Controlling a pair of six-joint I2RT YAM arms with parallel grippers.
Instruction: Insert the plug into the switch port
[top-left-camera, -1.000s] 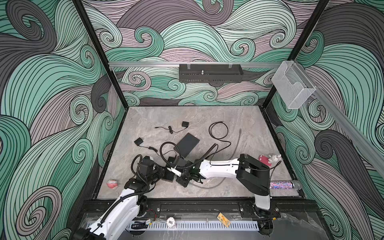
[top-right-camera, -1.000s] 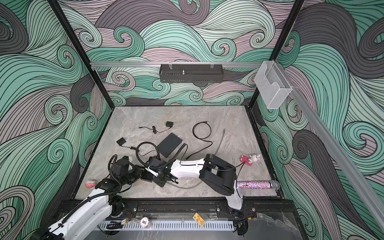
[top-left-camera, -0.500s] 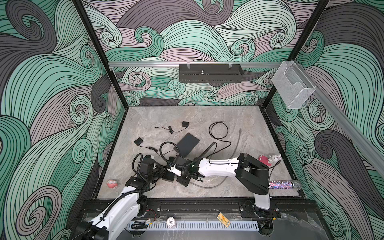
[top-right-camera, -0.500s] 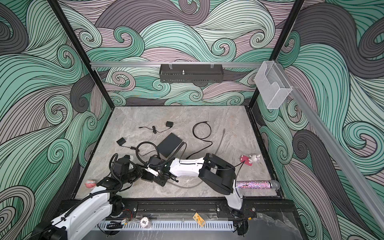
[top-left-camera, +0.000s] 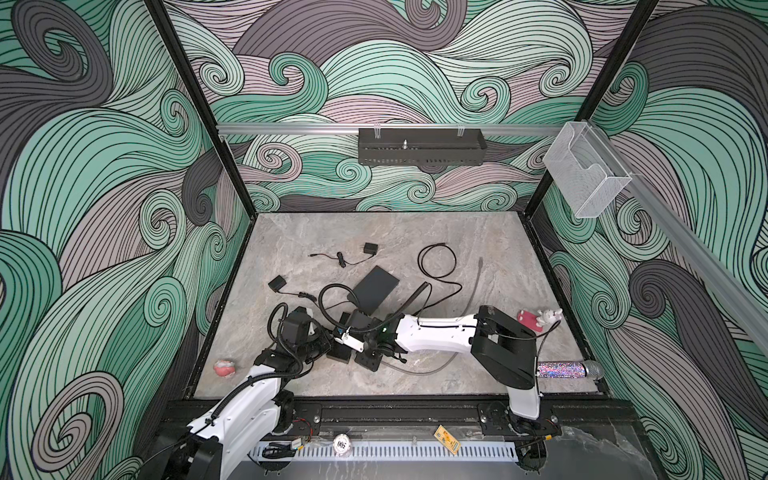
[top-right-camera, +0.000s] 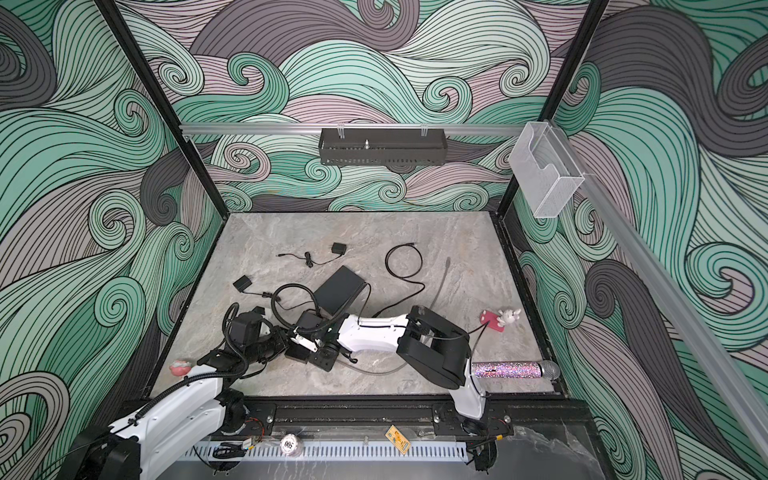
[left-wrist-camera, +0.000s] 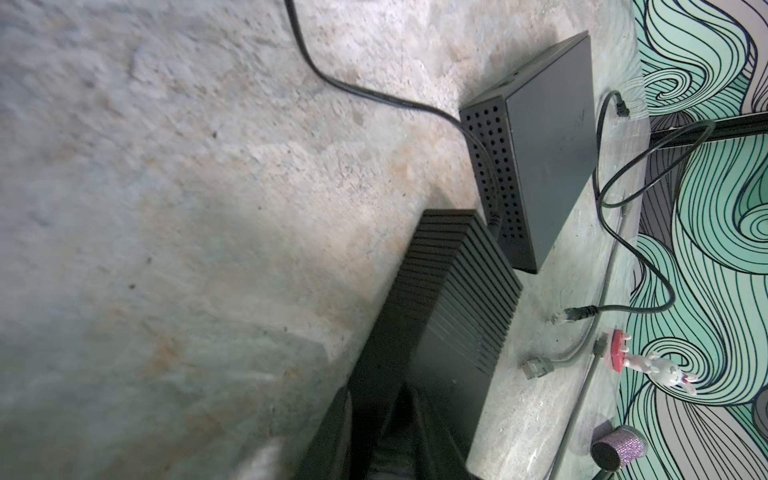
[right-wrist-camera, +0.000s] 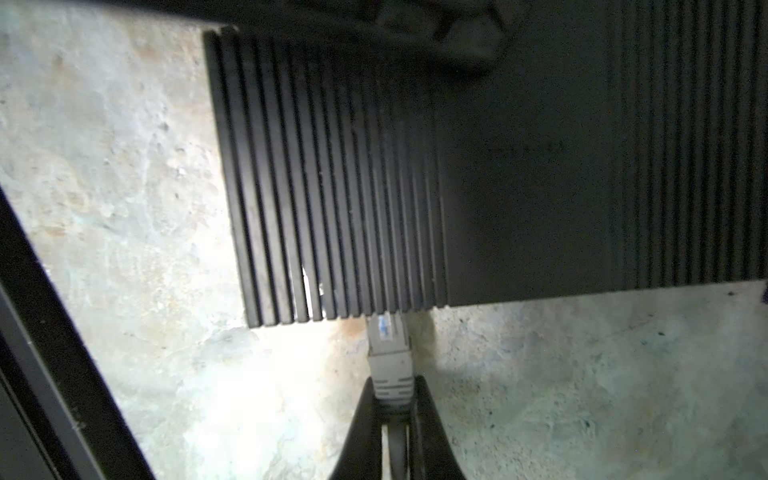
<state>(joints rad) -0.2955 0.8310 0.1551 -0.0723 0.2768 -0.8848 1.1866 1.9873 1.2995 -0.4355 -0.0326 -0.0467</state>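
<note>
The right claw (right-wrist-camera: 392, 395) is clamped on the boot of the grey network plug (right-wrist-camera: 388, 349). The plug's clear tip meets the edge of the ribbed black metal switch (right-wrist-camera: 519, 166), which lies on the grey stone worktop (right-wrist-camera: 124, 208). The left claw (left-wrist-camera: 376, 432) sits at the switch's opposite side, too dark to tell if it grips.

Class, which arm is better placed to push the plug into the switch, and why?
Right. The right gripper pinches the grey plug, whose tip meets the edge of the switch. The left gripper sits at the opposite side, seemingly bracing it.
</note>
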